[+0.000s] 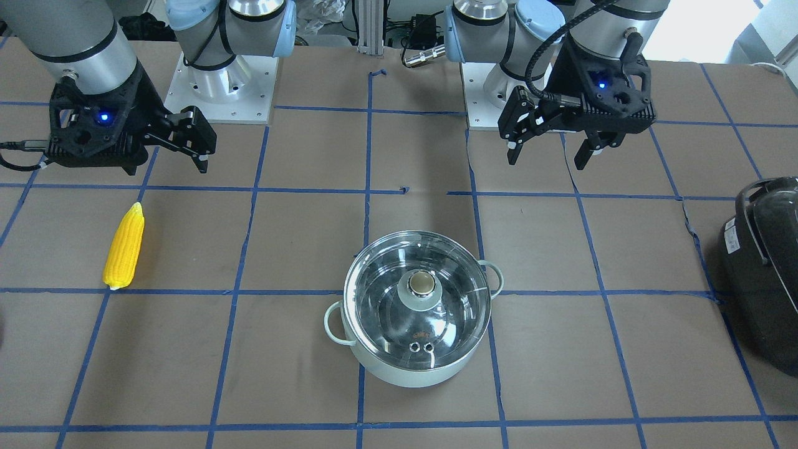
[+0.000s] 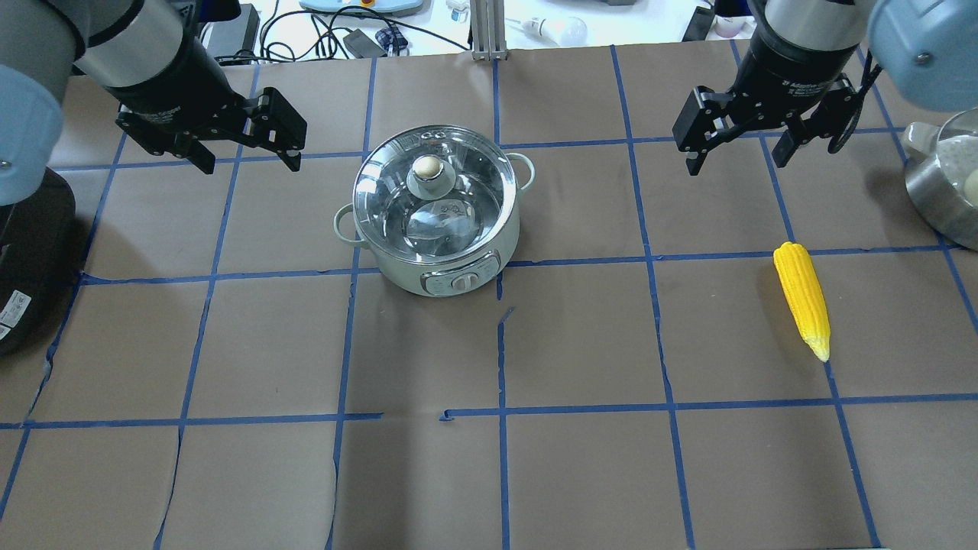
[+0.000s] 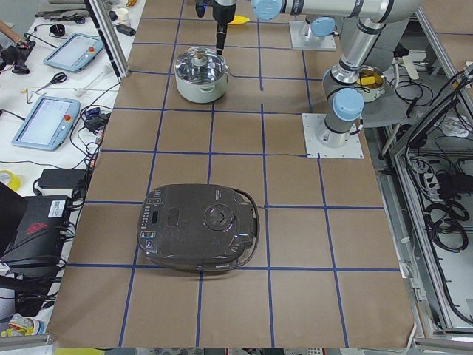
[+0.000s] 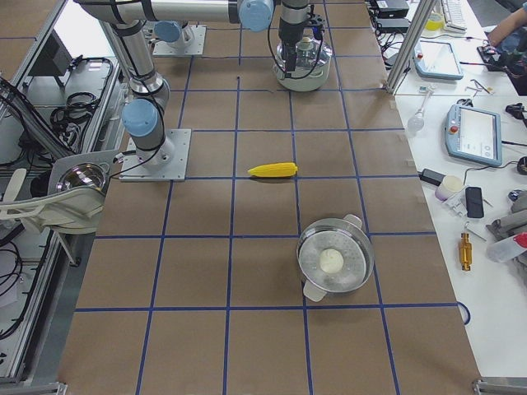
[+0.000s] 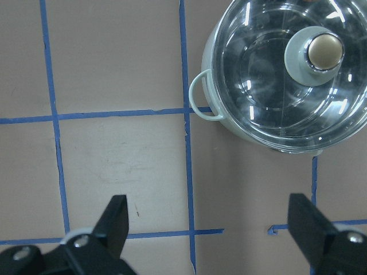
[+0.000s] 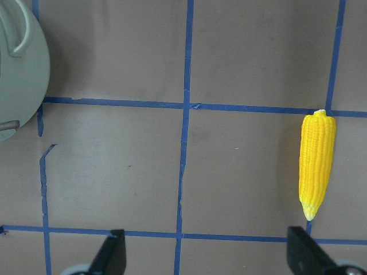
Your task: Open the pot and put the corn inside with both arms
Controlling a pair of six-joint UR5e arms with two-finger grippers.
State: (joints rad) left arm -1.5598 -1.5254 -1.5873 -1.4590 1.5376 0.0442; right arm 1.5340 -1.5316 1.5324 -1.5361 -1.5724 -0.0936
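Since lid (image 2: 430, 173) sits on pot (image 2: 451, 283), my L gripper (image 2: 249, 158) hangs beside it, R gripper (image 2: 736, 162) near corn (image 2: 802, 298), both splayed wide, holding nothing.

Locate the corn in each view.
Front-facing: corn far left.
Overhead: corn right side.
Exterior left: corn near top, tiny.
Exterior right: corn centre.
Left wrist: not in view.
Right wrist: corn right side.
Landmark: pot, in every view.
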